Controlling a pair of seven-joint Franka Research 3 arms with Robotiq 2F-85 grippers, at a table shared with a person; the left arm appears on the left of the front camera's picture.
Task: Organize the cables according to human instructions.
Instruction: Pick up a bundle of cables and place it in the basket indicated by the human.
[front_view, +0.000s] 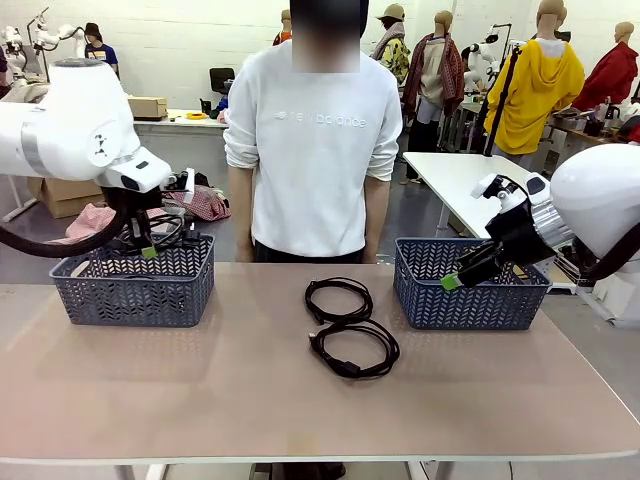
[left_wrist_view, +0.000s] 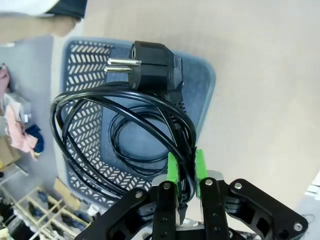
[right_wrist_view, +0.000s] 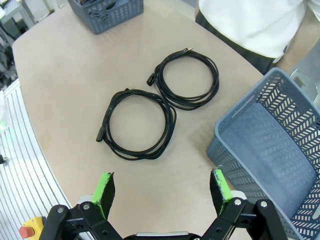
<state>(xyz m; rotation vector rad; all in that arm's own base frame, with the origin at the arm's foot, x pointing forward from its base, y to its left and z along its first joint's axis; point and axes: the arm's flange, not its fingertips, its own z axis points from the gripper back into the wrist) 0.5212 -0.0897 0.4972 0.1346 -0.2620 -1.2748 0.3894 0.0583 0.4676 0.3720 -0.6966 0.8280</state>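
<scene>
The left gripper (left_wrist_view: 186, 167) is clamped on a coiled cable (left_wrist_view: 182, 132), its green pads (left_wrist_view: 172, 167) pinching several turns of the cord together. In the left wrist view the coil's plug (left_wrist_view: 150, 62) sits at 12 o'clock from the pads, with its two metal pins pointing toward 9 o'clock. The held coil hangs over the left basket (front_view: 130, 295), which stands at the table's 9 o'clock side in the front view. A second cable (left_wrist_view: 111, 135) lies coiled on that basket's floor.

The right gripper (right_wrist_view: 162, 190) has its fingers spread wide apart and holds nothing. It hovers just off the rim of the right basket (right_wrist_view: 280, 165), which is at 3 o'clock from it in the right wrist view. At its 11 o'clock lies the near coil (right_wrist_view: 107, 120), and at 12 o'clock, touching it, the far coil (right_wrist_view: 216, 80). Both lie flat on the tan table (front_view: 200, 400), between the two baskets.

A person (front_view: 315, 150) in a white sweatshirt stands at the far edge, at 12 o'clock from the coils.
</scene>
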